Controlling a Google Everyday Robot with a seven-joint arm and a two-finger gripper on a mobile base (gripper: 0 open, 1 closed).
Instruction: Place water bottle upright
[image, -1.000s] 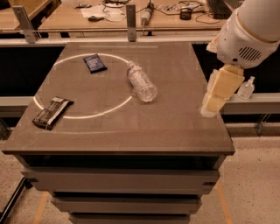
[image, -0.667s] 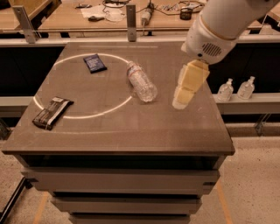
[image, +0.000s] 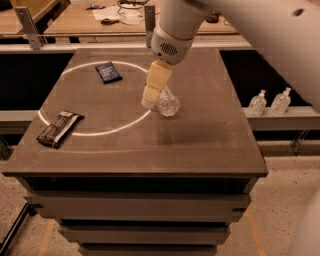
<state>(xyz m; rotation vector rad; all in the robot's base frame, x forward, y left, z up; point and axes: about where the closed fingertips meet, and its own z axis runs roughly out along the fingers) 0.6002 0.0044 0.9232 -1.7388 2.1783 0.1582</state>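
At the left edge of the table (image: 200, 145) we see a dark snack bar (image: 60, 129) in its wrapper. It lies across the white ring (image: 107, 131) that is marked on the table top. Further back, just inside the ring, lies a small dark blue packet (image: 108, 72), flat on the surface.

Near the middle of the table, the gripper (image: 149, 102) hangs down from the white arm (image: 177, 30), which comes in from the upper right. Its cream-coloured tip points downwards and a little to the left, low over the right side of the ring. We cannot tell how far the jaws are open, nor if they hold anything.

Directly to the right of the gripper tip is the water bottle (image: 168, 104). It lies on its side on the table, with its ribbed clear base turned toward the camera. Its far end is hidden behind the gripper. If the two are touching, we cannot say.

Well to the right, beyond the table, two small clear bottles (image: 257, 103) with white tops stand upright on a lower ledge (image: 300, 119).
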